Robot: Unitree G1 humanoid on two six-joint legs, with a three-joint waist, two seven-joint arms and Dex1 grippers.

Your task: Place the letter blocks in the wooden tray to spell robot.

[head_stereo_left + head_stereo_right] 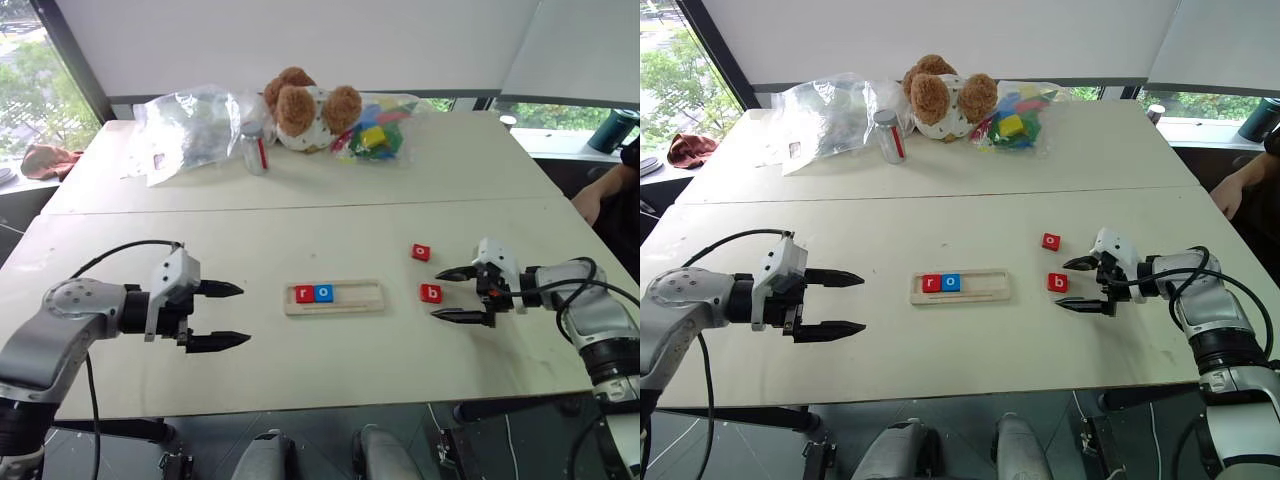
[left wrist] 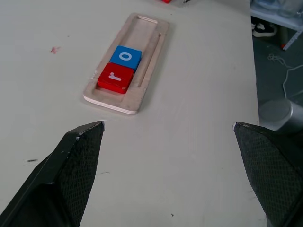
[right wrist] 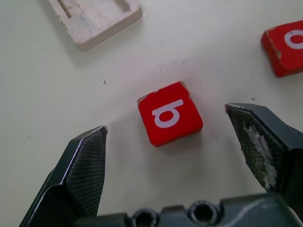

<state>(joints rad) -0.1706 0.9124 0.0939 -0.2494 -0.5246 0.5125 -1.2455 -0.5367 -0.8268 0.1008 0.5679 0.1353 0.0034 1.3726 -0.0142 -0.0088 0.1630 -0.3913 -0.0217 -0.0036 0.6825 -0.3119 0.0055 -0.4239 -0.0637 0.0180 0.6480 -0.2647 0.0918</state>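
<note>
The wooden tray lies mid-worktop, holding a red r tile and a blue o tile side by side at its left end. To its right sit a red b tile and, farther back, a red o tile. The right tool stands wide open just beside the b tile, holding nothing. The left tool is wide open and empty, left of the tray.

Bare table lies open between the tray in the middle and the left gripper. At center right, two red blocks sit on the table. Bags and a teddy bear crowd the top.
</note>
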